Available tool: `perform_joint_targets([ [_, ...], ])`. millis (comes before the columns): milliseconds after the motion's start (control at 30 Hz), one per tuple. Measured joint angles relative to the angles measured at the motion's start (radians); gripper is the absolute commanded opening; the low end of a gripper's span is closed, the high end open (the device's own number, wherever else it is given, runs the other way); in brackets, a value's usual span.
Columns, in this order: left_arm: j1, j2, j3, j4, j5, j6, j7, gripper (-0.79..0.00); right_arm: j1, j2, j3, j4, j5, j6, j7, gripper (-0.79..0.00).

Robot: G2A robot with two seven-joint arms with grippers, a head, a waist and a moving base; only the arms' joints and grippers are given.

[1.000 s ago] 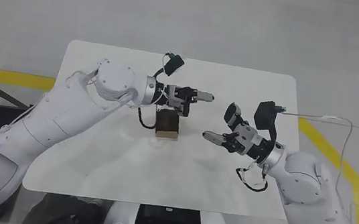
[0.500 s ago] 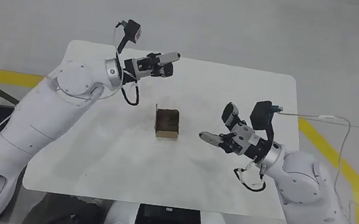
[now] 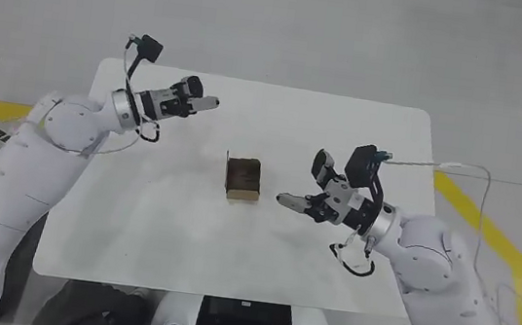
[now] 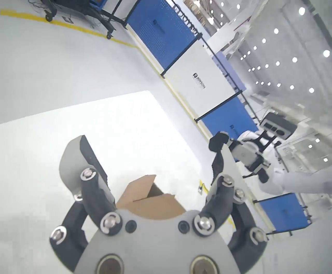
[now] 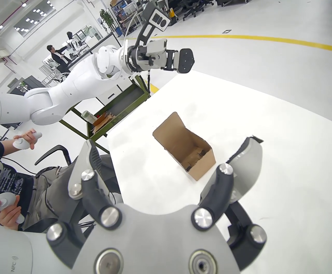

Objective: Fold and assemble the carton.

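The brown carton (image 3: pixel 243 179) stands near the middle of the white surface (image 3: pixel 135 226), its top open and 1 flap upright on the side facing the left edge. In the right wrist view the carton (image 5: pixel 185 149) shows a bare cardboard inside with folded bottom flaps. Neither hand touches it.

The left hand (image 3: pixel 209 103) hangs above the surface towards the far left corner, well apart from the carton. Its 2 fingers are spread wide with nothing between them, as the left wrist view shows (image 4: pixel 149 148); there the carton (image 4: pixel 150 199) sits partly behind the hand's base.

The right hand (image 3: pixel 300 179) is over the surface between the carton and the right edge, near the carton. Its fingers (image 5: pixel 89 155) are also wide apart and hold nothing.
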Motion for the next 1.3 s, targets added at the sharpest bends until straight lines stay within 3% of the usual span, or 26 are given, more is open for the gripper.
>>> perform_joint_targets([
  [167, 0.091, 0.028, -0.105, -0.044, 0.12, -0.11, 0.002, 0.0, 0.027, -0.007, -0.048, 0.006, -0.042, 0.031, -0.017, 0.0],
  [567, 0.283, 0.064, -0.341, -0.103, 0.295, -0.236, 0.134, 0.0, 0.103, -0.03, -0.163, 0.027, -0.182, 0.162, -0.053, 0.0],
  [767, 0.286, 0.064, -0.344, -0.104, 0.295, -0.24, 0.138, 0.0, 0.126, -0.042, -0.221, 0.029, -0.328, 0.254, -0.073, 0.0],
  [1300, 0.286, 0.064, -0.344, -0.104, 0.295, -0.24, 0.138, 0.0, 0.125, -0.042, -0.22, 0.029, -0.325, 0.253, -0.073, 0.0],
])
